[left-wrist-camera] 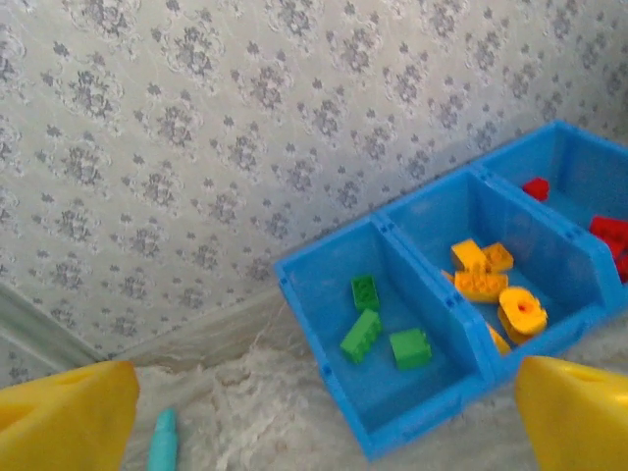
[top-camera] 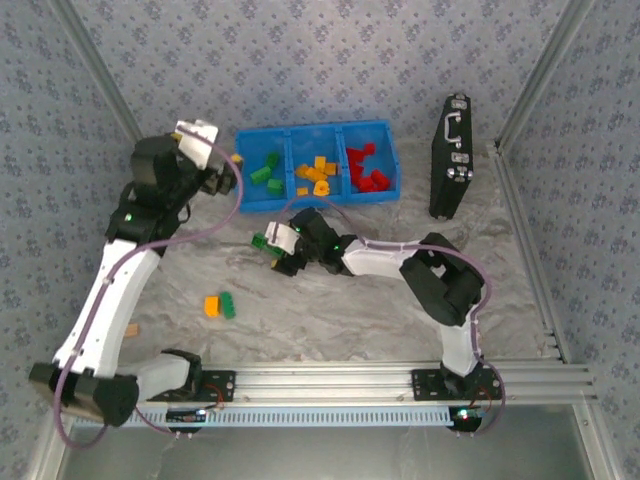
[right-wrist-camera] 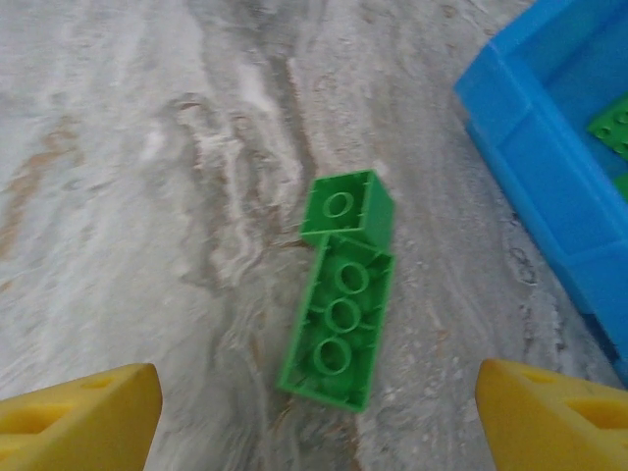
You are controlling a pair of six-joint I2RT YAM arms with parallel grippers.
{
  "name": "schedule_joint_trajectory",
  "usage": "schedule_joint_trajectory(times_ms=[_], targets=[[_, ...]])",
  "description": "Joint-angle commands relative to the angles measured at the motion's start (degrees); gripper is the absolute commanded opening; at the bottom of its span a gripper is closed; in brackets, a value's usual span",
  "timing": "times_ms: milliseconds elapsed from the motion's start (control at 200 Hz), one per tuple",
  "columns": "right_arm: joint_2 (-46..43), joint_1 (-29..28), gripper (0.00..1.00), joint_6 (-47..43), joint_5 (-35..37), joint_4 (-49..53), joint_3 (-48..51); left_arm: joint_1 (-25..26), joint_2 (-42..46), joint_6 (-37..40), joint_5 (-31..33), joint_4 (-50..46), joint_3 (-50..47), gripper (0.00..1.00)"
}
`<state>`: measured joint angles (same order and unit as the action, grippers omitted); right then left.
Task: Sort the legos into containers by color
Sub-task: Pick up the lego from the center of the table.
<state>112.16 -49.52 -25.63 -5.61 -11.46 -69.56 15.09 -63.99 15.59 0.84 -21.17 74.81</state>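
The left end effector (left-wrist-camera: 322,417) is spread wide and empty, just beside the blue tray (left-wrist-camera: 300,294), whose three compartments hold sorted bricks (left-wrist-camera: 361,336). The right end effector (right-wrist-camera: 316,417) is spread above two upturned green bricks (right-wrist-camera: 339,319) lying on the desk (right-wrist-camera: 137,216), touching neither.

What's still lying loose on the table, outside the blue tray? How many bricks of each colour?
Green: 3, a small brick touching a long brick, plus another green brick farther off
Orange: 1, the orange brick beside that last green one
Total: 4
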Motion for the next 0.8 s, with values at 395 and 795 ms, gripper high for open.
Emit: schedule_joint_trajectory(times_ms=[395, 795], targets=[[9.46, -1.72, 0.77, 4.69, 8.49, 4.67, -9.47, -1.95, 14.36, 7.36, -0.18, -0.01, -11.23, 1.00], [13.09, -0.67, 0.59, 7.17, 7.21, 14.14, -15.12, -2.52, 15.89, 9.28, -0.40, 0.03, -13.18, 1.00]])
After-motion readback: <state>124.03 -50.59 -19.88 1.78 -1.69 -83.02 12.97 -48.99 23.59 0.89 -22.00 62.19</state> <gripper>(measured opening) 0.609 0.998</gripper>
